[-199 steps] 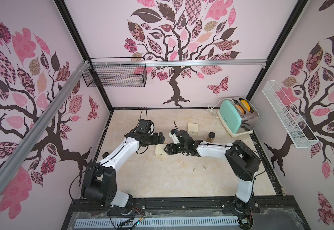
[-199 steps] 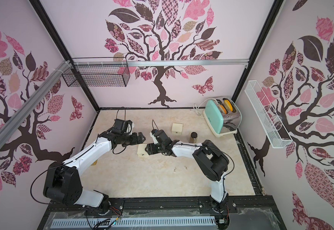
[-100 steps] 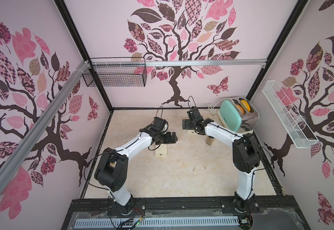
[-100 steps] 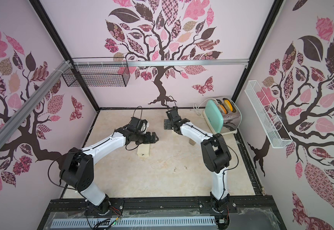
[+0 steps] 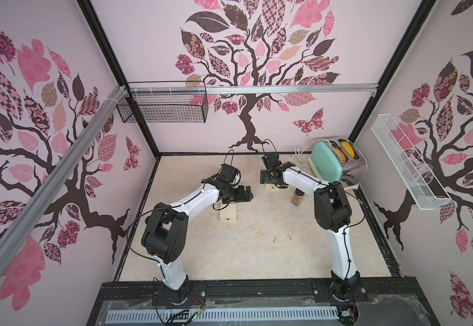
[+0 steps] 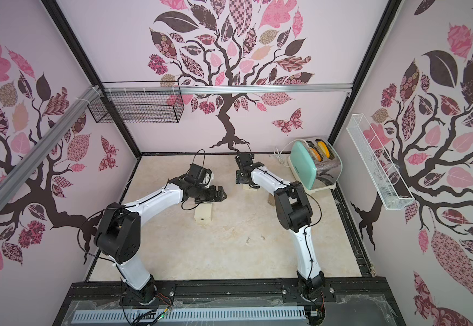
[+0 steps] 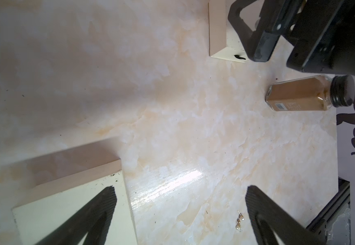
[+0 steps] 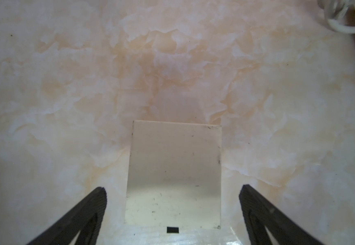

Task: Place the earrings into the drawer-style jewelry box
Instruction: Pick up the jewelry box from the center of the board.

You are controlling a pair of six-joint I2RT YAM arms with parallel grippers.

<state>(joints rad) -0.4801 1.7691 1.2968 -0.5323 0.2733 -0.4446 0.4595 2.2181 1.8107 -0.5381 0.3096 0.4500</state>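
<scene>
1. A black wire basket [image 5: 162,111] hangs on the far wall, at the left.
2. The left gripper [image 5: 250,194] hovers over the far end of the near cream box [image 5: 228,216]. In the left wrist view its jaws stand wide apart with nothing between them. One finger [image 7: 100,212] is above the box top, and the other is over the bare table [image 5: 229,254].
3. The right gripper [image 5: 266,180] hangs over the far cream box [image 5: 272,187], which sits farther back and to the right. Its jaws are spread wide too. In the right wrist view the box lies between the fingers [image 8: 83,214] with clear space on each side, so it is not gripped.
4. The earrings lie on the table at the near side, outside both boxes and well apart from them. In both top views they show as two tiny glints just beside each other [image 5: 275,240] [image 5: 289,237].
5. A brown-filled jar [image 5: 297,198] with a black cap stands upright just right of the far cream box.
6. A mint-green toaster [image 5: 325,165] sits in the far right corner.
7. A white wire shelf [image 5: 407,166] hangs on the right wall.
</scene>
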